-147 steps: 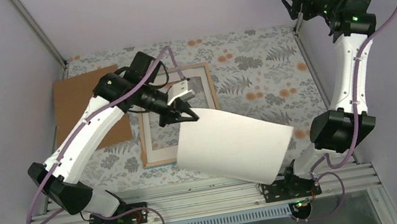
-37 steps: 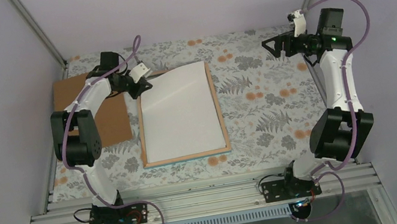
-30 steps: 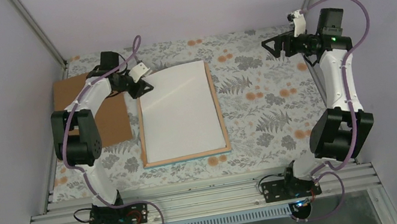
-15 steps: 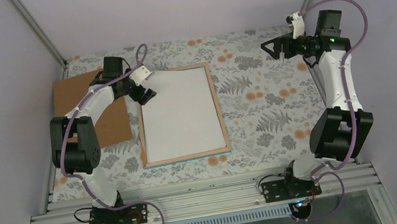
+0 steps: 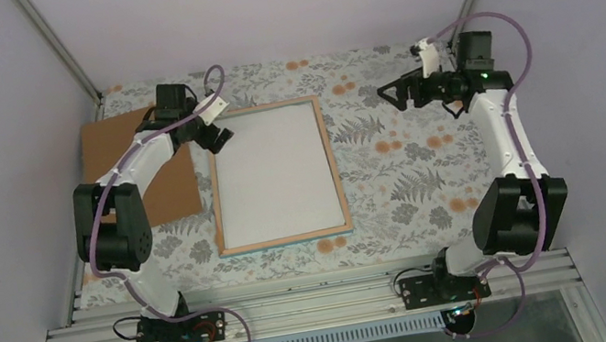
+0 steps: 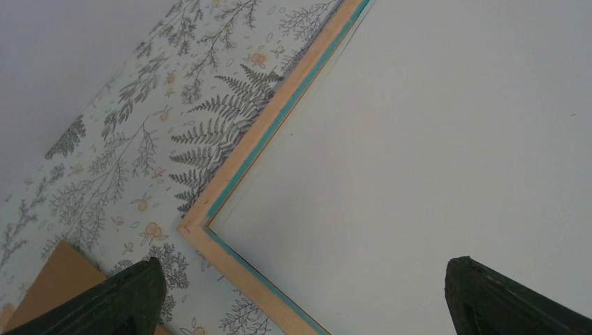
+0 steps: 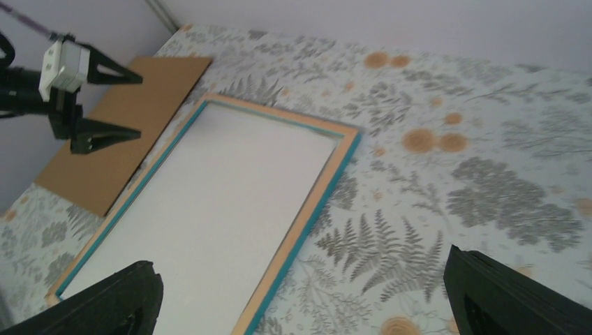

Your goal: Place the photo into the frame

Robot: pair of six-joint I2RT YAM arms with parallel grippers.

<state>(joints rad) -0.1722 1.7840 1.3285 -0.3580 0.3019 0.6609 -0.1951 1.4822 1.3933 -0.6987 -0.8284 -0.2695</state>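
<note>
– Top external first: what are the claws doing?
– I see my left claw [image 5: 217, 137] spread wide and holding nothing, poised at the far left corner of the frame [image 5: 335, 166]. My right claw [image 5: 391, 93] is spread just as wide and empty. It hangs above the flowered surface [image 5: 411, 171], to the right of the frame's far end and apart from it.
– And the photo?
– The photo [image 5: 272, 176] lies flat inside the frame, white back up, with the wood-coloured rim showing all round. A brown board [image 5: 105, 148] lies left of the frame, partly under my left arm [image 5: 143, 156].
– Left wrist?
– Both fingers [image 6: 132, 300] sit at the bottom corners, far apart, nothing between them. Beyond them I see the frame's corner, with a teal strip inside the wood and the photo's white back filling it. Whether a fingertip touches the frame I cannot tell.
– Right wrist?
– My fingers [image 7: 502, 293] stand wide, gripping nothing. Past them lies the frame with the photo in it, and the left claw, jaws apart, by its far left corner.
</note>
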